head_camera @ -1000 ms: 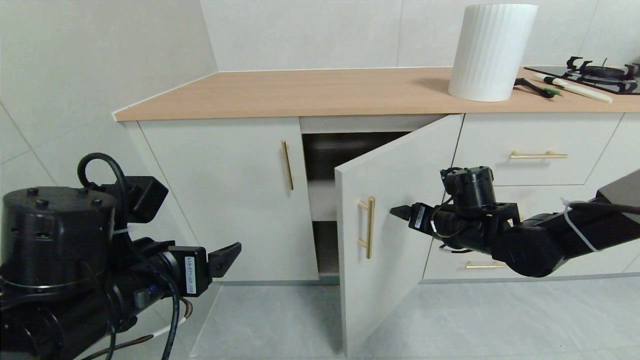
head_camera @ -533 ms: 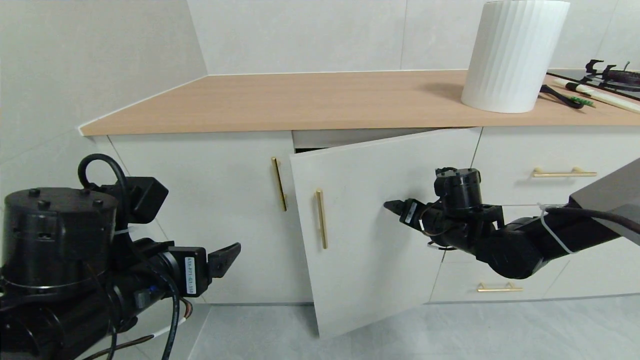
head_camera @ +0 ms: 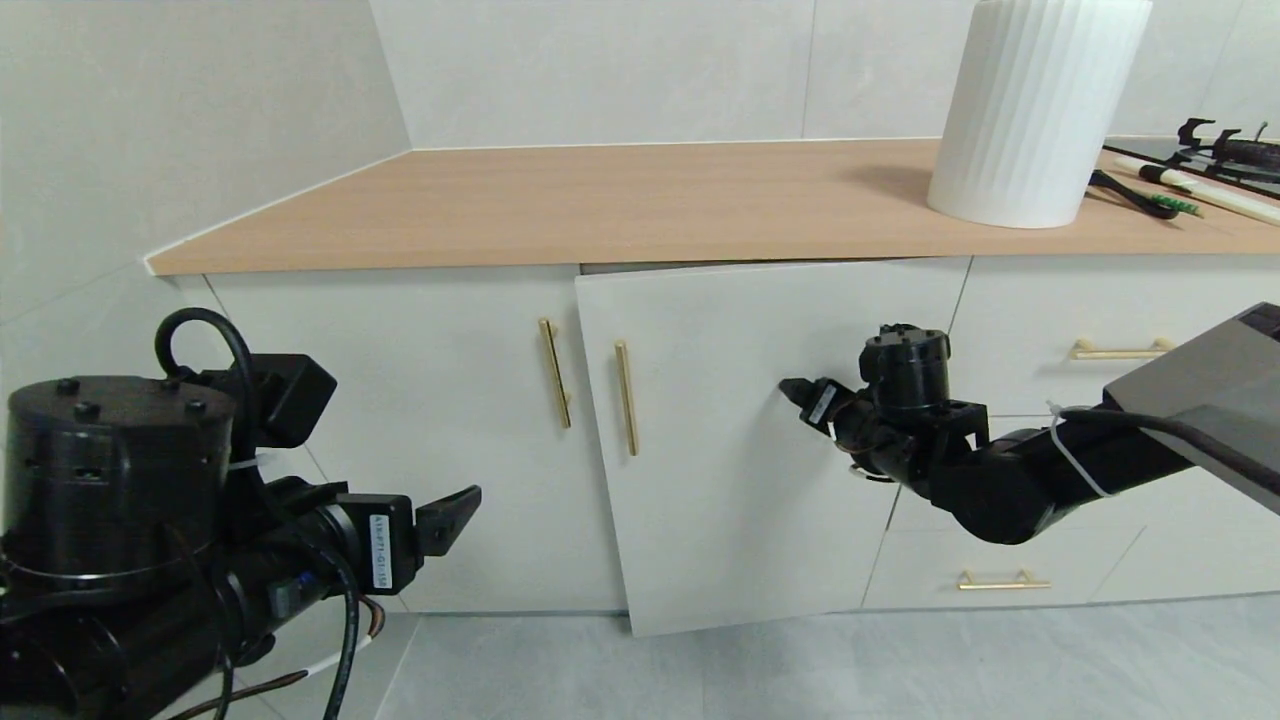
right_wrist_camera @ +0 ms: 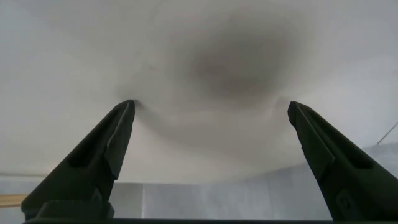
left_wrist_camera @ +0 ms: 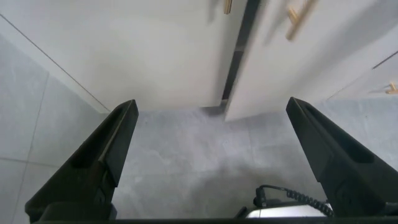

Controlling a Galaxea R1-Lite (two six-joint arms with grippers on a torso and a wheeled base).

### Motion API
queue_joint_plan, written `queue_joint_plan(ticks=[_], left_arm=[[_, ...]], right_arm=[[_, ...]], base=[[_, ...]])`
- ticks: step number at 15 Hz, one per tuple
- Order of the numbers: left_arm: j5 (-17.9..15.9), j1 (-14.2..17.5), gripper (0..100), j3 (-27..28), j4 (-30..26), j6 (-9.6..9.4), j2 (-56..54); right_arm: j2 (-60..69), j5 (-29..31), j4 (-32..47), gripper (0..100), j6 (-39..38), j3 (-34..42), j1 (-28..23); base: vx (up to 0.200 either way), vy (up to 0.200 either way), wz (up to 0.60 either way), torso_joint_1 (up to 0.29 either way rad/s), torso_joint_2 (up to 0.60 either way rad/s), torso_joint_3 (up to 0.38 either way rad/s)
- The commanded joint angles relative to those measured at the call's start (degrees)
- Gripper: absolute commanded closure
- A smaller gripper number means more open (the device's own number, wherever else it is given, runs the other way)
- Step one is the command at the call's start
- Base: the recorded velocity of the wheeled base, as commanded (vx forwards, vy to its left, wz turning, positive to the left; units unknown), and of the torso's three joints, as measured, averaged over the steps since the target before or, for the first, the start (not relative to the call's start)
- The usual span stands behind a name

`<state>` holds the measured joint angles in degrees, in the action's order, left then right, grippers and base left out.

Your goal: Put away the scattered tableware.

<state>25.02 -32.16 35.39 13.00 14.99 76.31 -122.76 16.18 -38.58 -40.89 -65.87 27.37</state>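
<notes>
The white cabinet door (head_camera: 740,470) under the wooden counter (head_camera: 560,205) stands almost shut, with a thin gap at its top edge. My right gripper (head_camera: 800,392) is open, and its fingertips (right_wrist_camera: 127,106) press flat against the door's face, right of the gold handle (head_camera: 626,398). Low at the left, my left gripper (head_camera: 455,515) hangs open with nothing in it, above the floor in front of the left door (left_wrist_camera: 155,56). A black-handled utensil (head_camera: 1130,192) and a long white one (head_camera: 1200,190) lie on the counter at the far right.
A tall white ribbed container (head_camera: 1035,110) stands on the counter at the right, with a gas hob (head_camera: 1235,150) behind the utensils. Drawers with gold handles (head_camera: 1115,350) are right of the door. A tiled wall closes off the left side; grey floor lies below.
The cabinet door swung from wide open to almost shut, with my right gripper following against its face. The head camera shifted closer. My left arm stayed still.
</notes>
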Motion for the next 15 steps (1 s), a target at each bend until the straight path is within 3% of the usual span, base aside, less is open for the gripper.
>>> queue_joint_plan(ticks=[1, 11, 13, 15], left_arm=[[0.03, -0.01, 0, 0.03, 0.01, 0.03, -0.11], [0.03, -0.01, 0, 0.03, 0.01, 0.03, -0.02], [0.03, -0.01, 0, 0.03, 0.01, 0.03, -0.02], [0.03, -0.01, 0, 0.03, 0.01, 0.03, -0.29]], right_arm=[[-1.96, 2.02, 0.00, 0, -0.95, -2.60, -0.21], [-3.89, 6.85, 0.09, 0, -1.12, -5.77, -1.35], [-2.75, 6.59, 0.35, 0, -1.12, -4.53, -1.26], [4.11, 2.81, 0.09, 0, -0.77, 2.76, -0.03]], base=[[0.000, 0.000, 0.00, 0.000, 0.00, 0.000], [0.000, 0.000, 0.00, 0.000, 0.00, 0.000], [0.000, 0.000, 0.00, 0.000, 0.00, 0.000], [0.000, 0.000, 0.00, 0.000, 0.00, 0.000]])
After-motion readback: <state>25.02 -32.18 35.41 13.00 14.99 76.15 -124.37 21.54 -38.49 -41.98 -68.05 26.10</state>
